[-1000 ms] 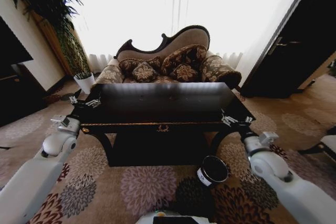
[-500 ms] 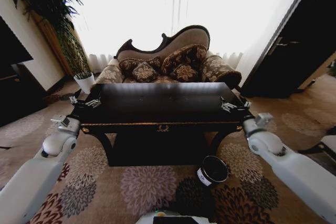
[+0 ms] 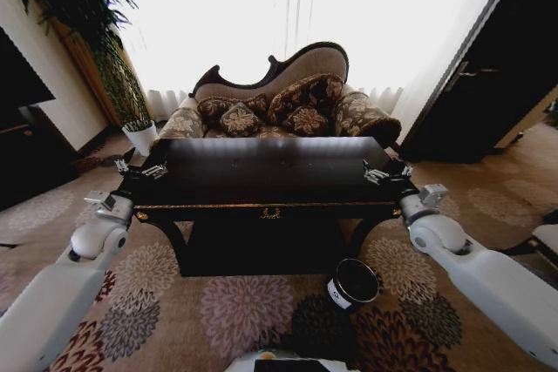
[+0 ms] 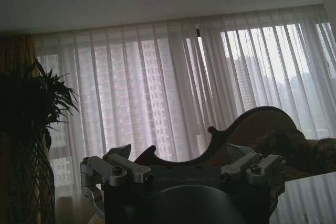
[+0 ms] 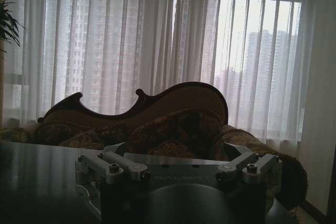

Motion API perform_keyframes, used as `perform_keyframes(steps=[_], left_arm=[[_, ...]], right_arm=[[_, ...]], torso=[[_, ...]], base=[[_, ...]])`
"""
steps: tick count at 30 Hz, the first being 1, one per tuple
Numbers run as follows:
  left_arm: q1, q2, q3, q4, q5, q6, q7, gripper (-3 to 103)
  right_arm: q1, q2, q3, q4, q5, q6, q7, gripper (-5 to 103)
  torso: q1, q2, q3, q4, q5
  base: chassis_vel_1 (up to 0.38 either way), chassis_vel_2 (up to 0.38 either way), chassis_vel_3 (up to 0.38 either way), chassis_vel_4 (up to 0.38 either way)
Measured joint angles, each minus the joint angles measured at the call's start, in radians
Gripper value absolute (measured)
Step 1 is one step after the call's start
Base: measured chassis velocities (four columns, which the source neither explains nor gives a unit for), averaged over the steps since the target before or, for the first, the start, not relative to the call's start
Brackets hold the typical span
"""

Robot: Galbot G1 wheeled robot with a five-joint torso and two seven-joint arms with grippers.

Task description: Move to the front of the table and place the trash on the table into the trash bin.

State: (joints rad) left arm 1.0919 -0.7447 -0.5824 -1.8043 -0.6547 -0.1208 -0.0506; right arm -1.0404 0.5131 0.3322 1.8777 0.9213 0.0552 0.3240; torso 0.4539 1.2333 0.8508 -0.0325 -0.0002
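Observation:
The glossy black table (image 3: 261, 189) stands straight ahead, its gold ornament at the front centre. I cannot make out the trash on its reflective top. On the carpet by the table's right front leg stands the small black trash bin (image 3: 353, 283), its white label facing me. My left gripper (image 3: 139, 169) hovers at the table's left edge, open with nothing between its fingers (image 4: 113, 169). At the table's right edge, my right gripper (image 3: 385, 173) is also open and empty, its fingers (image 5: 107, 167) spread over the dark tabletop (image 5: 37, 182).
A patterned brown sofa (image 3: 279, 106) sits right behind the table, in front of bright curtains. A white plant pot (image 3: 139, 135) and a tall plant stand at the back left. A dark door (image 3: 488, 76) is on the right and dark furniture (image 3: 22, 128) on the left.
My right arm has moved its gripper from beside the table's right front corner to the table's right edge. The left arm and the view have stayed still.

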Motion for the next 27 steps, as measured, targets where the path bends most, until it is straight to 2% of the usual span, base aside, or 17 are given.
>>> perform_keyframes(steps=[15, 27], left_arm=[[0.0, 0.0, 0.0, 0.0, 0.0, 0.0, 0.0, 100], [0.0, 0.0, 0.0, 0.0, 0.0, 0.0, 0.0, 100]], right_arm=[[-0.003, 0.002, 0.003, 0.002, -0.001, 0.0, -0.001, 100], [-0.004, 0.002, 0.004, 0.002, -0.002, 0.0, -0.001, 100]], torso=[[0.0, 0.0, 0.0, 0.0, 0.0], [-0.001, 0.0, 0.0, 0.0, 0.0]], base=[[0.016, -0.011, -0.014, 0.013], [0.147, -0.167, -0.156, 0.163]])
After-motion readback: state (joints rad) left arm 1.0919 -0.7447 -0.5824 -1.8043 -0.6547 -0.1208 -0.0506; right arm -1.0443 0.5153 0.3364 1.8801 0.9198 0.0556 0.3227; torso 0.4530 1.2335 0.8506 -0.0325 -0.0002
